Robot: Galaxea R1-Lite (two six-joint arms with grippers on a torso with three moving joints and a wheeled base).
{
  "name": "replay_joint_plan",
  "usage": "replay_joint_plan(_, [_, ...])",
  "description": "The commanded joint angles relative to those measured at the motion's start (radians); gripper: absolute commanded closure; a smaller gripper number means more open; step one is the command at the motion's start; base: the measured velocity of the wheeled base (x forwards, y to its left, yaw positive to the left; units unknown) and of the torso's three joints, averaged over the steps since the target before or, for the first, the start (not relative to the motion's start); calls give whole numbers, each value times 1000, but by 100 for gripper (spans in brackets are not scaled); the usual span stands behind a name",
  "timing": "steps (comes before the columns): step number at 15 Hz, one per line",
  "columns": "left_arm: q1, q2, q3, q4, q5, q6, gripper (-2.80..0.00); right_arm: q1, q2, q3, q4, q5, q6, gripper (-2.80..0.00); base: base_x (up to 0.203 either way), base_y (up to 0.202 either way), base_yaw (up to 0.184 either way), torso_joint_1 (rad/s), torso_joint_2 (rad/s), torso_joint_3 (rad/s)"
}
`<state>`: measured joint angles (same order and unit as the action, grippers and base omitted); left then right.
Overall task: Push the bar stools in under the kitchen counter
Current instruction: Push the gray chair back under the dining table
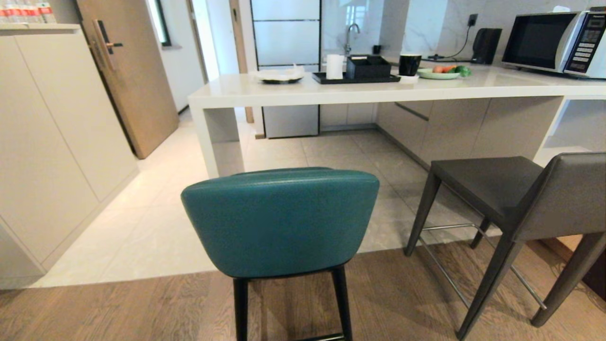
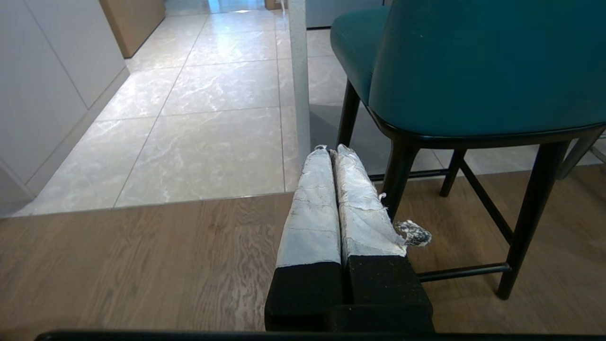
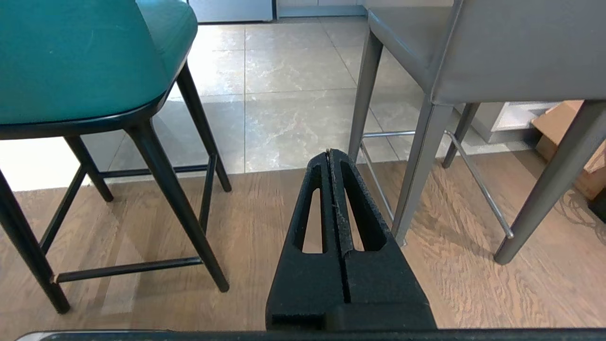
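A teal bar stool [image 1: 279,220] with thin black legs stands right in front of me, its curved back toward me, out from the kitchen counter [image 1: 360,90]. A dark grey square-backed stool [image 1: 516,199] stands at the right, angled, also out from the counter. My left gripper [image 2: 330,150], wrapped in pale tape, is shut and empty, low over the wood floor beside the teal stool [image 2: 473,66]. My right gripper [image 3: 329,152] is shut and empty, low between the teal stool [image 3: 80,57] and the grey stool [image 3: 511,47]. Neither arm shows in the head view.
On the counter sit a black tray [image 1: 355,78], a white roll [image 1: 334,66], a black mug [image 1: 409,64], a plate of vegetables [image 1: 440,72] and a microwave [image 1: 554,42]. Cupboards [image 1: 52,142] line the left. A cardboard box [image 3: 563,128] lies behind the grey stool.
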<state>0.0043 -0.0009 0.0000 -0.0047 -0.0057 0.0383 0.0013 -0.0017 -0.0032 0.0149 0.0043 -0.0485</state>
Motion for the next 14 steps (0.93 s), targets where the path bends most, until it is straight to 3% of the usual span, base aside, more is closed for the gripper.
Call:
replay_joint_plan(1, [0,2,0,-1,4,-4,0,0,2,0,-3,0,-1,0,0,0,0,0,0,0])
replay_joint_plan(7, [0,2,0,-1,6,-17,0,0,2,2,-10,0,-1,0,0,0,0,0,0,0])
replay_joint_plan(14, [0,2,0,-1,6,-17,0,0,2,3,-14,0,-1,0,-1,-173,3,2,1,2])
